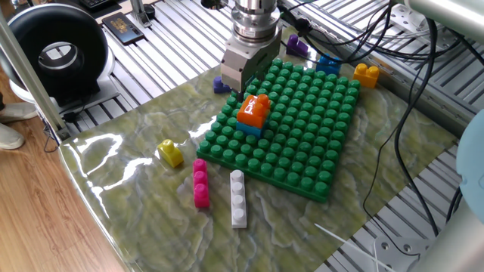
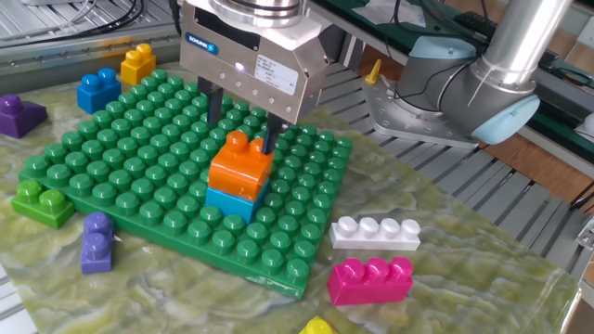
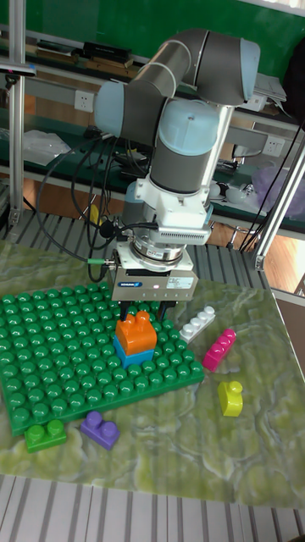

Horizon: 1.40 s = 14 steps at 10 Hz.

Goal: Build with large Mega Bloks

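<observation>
One fixed camera looked down from high and far at the green baseplate (image 1: 291, 121); the other sat low and close; the tall one faced the arm. All showed that baseplate.
</observation>
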{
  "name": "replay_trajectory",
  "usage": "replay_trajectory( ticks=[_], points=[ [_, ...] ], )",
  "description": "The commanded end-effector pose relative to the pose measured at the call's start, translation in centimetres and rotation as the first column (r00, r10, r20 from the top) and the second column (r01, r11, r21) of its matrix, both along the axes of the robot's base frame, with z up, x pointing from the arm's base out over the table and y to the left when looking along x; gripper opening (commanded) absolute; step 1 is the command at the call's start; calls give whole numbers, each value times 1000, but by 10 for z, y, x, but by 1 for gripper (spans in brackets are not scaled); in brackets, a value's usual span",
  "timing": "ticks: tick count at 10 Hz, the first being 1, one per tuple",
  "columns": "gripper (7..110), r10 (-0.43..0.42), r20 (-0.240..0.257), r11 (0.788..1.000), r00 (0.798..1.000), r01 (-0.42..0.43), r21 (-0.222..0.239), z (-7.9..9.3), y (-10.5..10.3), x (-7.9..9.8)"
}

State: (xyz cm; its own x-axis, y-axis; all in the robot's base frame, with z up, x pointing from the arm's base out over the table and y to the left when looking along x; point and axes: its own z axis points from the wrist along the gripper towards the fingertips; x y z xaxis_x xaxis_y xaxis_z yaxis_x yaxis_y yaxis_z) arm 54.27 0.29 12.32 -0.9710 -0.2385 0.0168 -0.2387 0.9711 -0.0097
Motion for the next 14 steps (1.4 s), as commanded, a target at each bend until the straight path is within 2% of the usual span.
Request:
replay_trajectory(
  ticks=[1, 5, 6, 13, 14],
  points=[
    [44, 0, -2, 1000, 1000, 0, -6, 1, -2, -2],
    [44, 21, -17, 1000, 1000, -22, -8, 0, -2, -10],
    [7, 26, -25, 1000, 999, -26, -11, 0, -2, -13],
    [7, 45, -48, 999, 998, -45, -2, -3, -7, -20],
    [22, 46, -48, 999, 998, -45, 5, -3, -6, -21]
  ],
)
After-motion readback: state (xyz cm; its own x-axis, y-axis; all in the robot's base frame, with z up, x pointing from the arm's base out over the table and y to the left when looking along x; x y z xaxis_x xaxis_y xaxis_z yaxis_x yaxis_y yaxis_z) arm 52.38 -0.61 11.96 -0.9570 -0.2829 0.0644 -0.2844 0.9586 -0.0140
